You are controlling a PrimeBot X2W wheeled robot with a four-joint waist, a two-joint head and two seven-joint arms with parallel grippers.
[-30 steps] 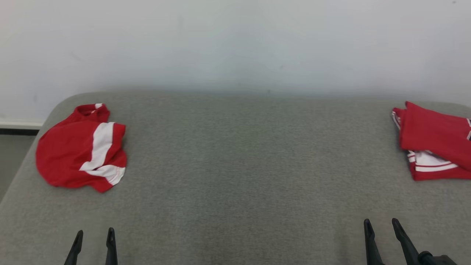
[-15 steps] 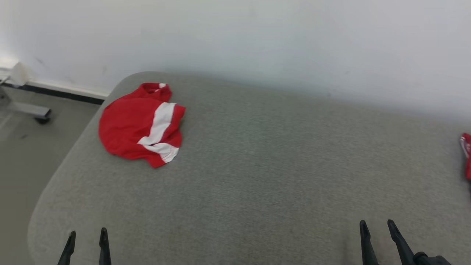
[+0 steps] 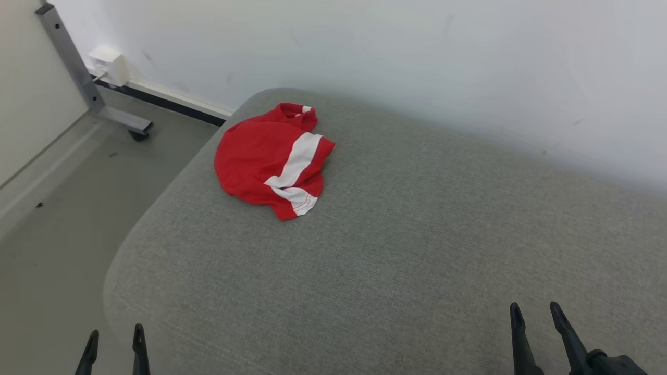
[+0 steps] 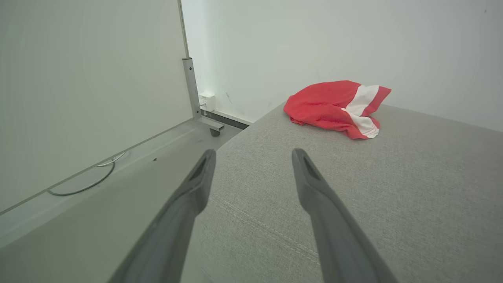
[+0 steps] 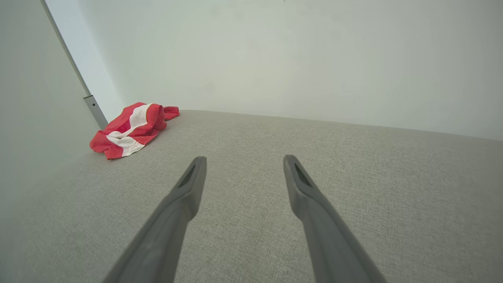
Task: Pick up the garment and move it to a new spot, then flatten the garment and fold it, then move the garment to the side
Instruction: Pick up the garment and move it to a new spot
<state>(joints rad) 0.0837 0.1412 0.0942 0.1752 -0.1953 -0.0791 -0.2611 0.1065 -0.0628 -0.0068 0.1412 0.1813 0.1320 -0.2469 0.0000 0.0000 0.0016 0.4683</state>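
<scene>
A crumpled red garment (image 3: 273, 160) with white stripes lies near the far left corner of the grey padded table (image 3: 417, 245). It also appears in the left wrist view as the garment (image 4: 334, 107) ahead and to the right, and in the right wrist view as the garment (image 5: 131, 129) far to the left. My left gripper (image 3: 114, 339) hangs open at the lower left, over the table's near left edge, well short of the cloth. At the lower right my right gripper (image 3: 535, 315) stands open above bare table, with nothing between its fingers.
A white wall runs behind the table. To the left lies grey floor with a metal frame leg on a caster (image 3: 122, 121), a white wall box (image 3: 110, 65), and a cable (image 4: 84, 184) along a panel's base.
The head camera has swung left: the garment now sits nearer the picture's middle, the folded red pile at the right has left the picture, and the floor has come in. Both grippers stay open.
</scene>
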